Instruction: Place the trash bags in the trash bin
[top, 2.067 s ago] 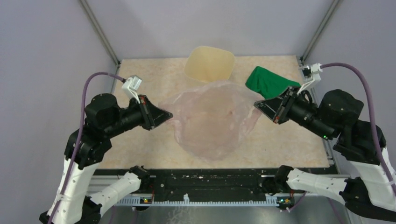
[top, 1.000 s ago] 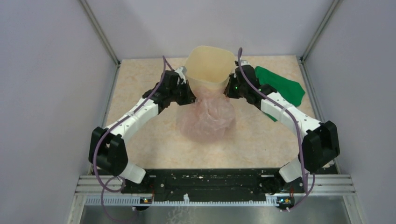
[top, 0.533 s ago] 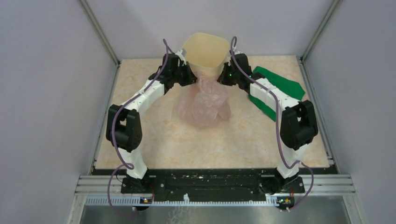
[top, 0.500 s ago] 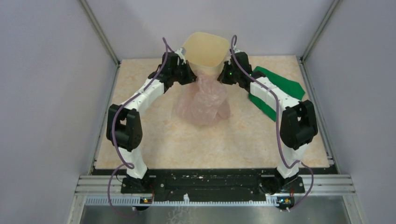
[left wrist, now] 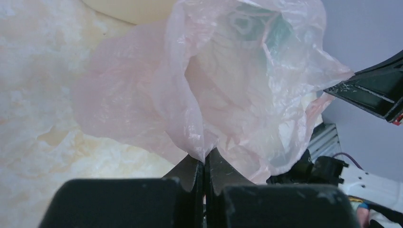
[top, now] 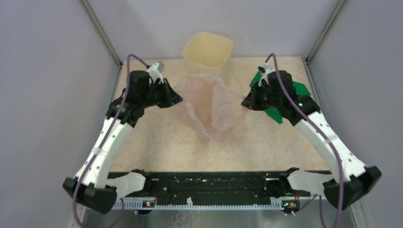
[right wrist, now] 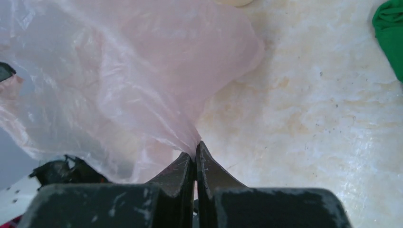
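Observation:
The pale-pink trash bag (top: 209, 104) hangs spread between my two grippers, above the table in front of the cream-beige trash bin (top: 208, 48). My left gripper (top: 178, 100) is shut on the bag's left edge; in the left wrist view (left wrist: 205, 159) the film (left wrist: 228, 85) bunches into the closed jaws. My right gripper (top: 243, 102) is shut on the bag's right edge; in the right wrist view (right wrist: 195, 151) the film (right wrist: 128, 80) fans out to the left. The bin stands upright at the table's far edge, apart from the bag.
A green cloth (top: 280, 97) lies on the table at the right, partly under my right arm, and shows in the right wrist view (right wrist: 389, 33). Metal frame posts (top: 102, 33) rise at the back corners. The marble-patterned table (top: 157, 142) stretches toward me.
Both arms have pulled back from the bin's sides toward me and apart, drawing the bag with them and spreading it open. The bin now stands upright farther back.

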Robot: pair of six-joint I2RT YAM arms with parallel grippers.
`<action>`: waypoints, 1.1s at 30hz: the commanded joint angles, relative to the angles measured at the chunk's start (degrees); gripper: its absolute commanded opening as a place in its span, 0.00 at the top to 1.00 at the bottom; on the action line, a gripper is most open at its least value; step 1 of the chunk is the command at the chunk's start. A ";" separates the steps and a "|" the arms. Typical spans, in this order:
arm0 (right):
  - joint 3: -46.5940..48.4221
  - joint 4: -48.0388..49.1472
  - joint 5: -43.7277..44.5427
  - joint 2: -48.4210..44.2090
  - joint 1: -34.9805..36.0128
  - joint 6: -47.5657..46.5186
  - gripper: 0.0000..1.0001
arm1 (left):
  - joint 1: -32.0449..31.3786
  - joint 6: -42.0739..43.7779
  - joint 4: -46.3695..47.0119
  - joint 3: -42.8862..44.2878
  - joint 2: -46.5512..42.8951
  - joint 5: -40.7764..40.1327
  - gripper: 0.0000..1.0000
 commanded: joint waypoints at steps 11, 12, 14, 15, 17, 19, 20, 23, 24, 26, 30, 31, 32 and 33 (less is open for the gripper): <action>18.63 -23.01 4.31 -5.85 6.57 -3.15 1.00 | -0.52 1.52 -13.42 5.70 -5.93 7.00 1.00; 26.37 -24.32 5.42 -2.30 6.55 -3.64 1.00 | -0.65 0.23 -12.73 11.50 -2.18 9.51 1.00; 49.88 -29.29 7.14 6.55 6.57 -4.25 1.00 | -2.15 -3.26 -12.03 31.74 6.11 13.23 1.00; 65.37 -33.39 7.21 14.43 6.59 -4.19 1.00 | -3.24 -4.87 -12.61 45.11 11.17 13.51 1.00; 97.45 -30.23 3.64 21.14 6.52 -2.83 1.00 | -3.80 -10.85 -11.27 74.01 21.16 15.12 1.00; 78.05 -4.92 -0.30 5.82 6.54 -1.06 1.00 | -3.61 -17.35 2.45 82.20 22.17 17.33 1.00; 56.16 10.76 0.20 -4.48 6.54 0.31 1.00 | -3.61 -19.54 11.69 74.41 17.20 17.60 1.00; 39.47 25.73 9.18 -18.32 6.53 -0.74 1.00 | -3.54 -17.45 22.17 51.24 3.46 12.67 1.00; 40.85 22.19 9.94 -18.84 6.51 -2.48 1.00 | -3.60 -13.62 17.54 50.07 1.95 11.72 1.00; 39.93 18.22 10.04 -19.99 6.49 -3.77 1.00 | -3.60 -9.77 13.50 43.58 -0.49 11.11 1.00; 29.12 17.98 7.67 -24.64 6.51 -3.38 1.00 | -3.61 -5.00 13.08 30.05 -5.78 9.21 1.00; 26.47 16.92 7.64 -26.29 6.53 -3.10 1.00 | -3.61 -3.72 11.32 27.48 -6.64 8.40 1.00; 23.01 15.85 8.10 -27.73 6.49 -2.61 1.00 | -3.65 -2.92 10.27 23.82 -7.76 8.14 1.00; 19.04 14.63 8.61 -29.58 6.51 -1.64 1.00 | -3.73 -2.34 9.93 19.14 -9.50 8.86 1.00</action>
